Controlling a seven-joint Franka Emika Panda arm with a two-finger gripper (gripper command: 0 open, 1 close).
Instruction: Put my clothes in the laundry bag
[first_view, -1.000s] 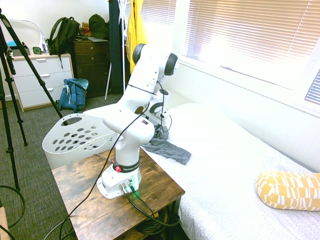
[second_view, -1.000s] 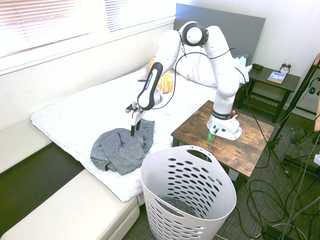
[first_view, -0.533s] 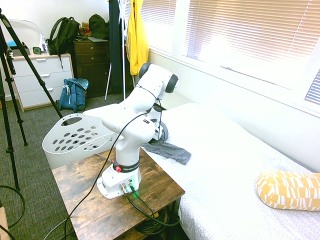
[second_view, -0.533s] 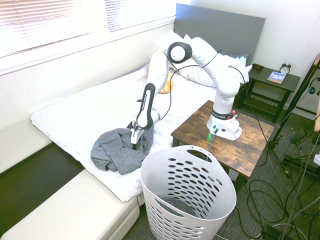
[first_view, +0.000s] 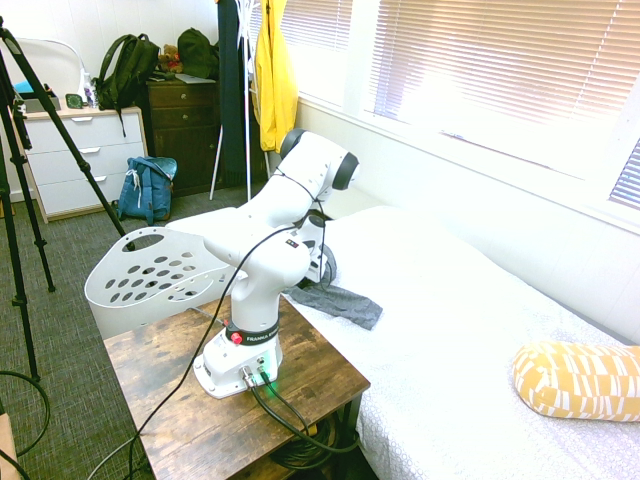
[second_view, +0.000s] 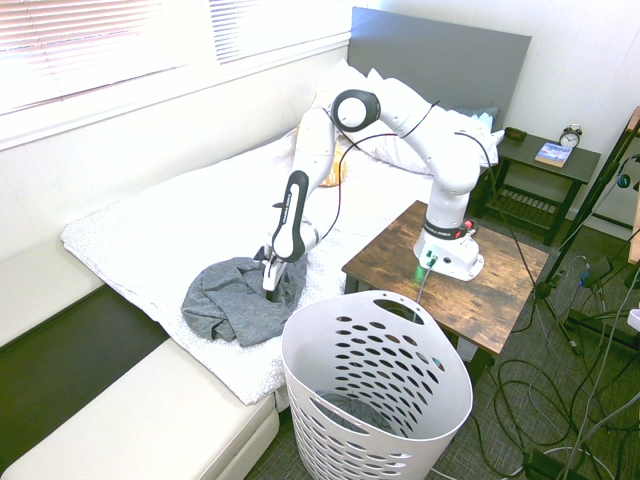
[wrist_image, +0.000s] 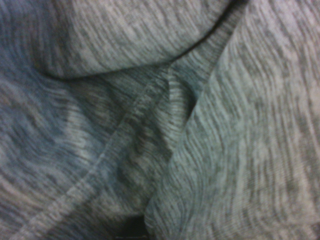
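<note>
**Hand down on the grey clothes at the bed's edge**

The hand (second_view: 272, 290) points steeply down, its fingers spread wide and their tips pressed into the clothes (second_view: 232, 303), with nothing lifted. The crumpled grey clothes lie on the white bed (second_view: 170, 225), near its edge. The wrist view is filled with their folds and a seam. The laundry basket (second_view: 375, 390) stands on the floor just beside the bed, next to the wooden desk (second_view: 500, 290).

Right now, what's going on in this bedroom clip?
The white arm has its gripper down on the dark grey garment, which lies crumpled on the bed. The jaws are open, so nothing is lifted yet. The white laundry basket stands on the floor beside the bed, with something dark already at its bottom.
</note>
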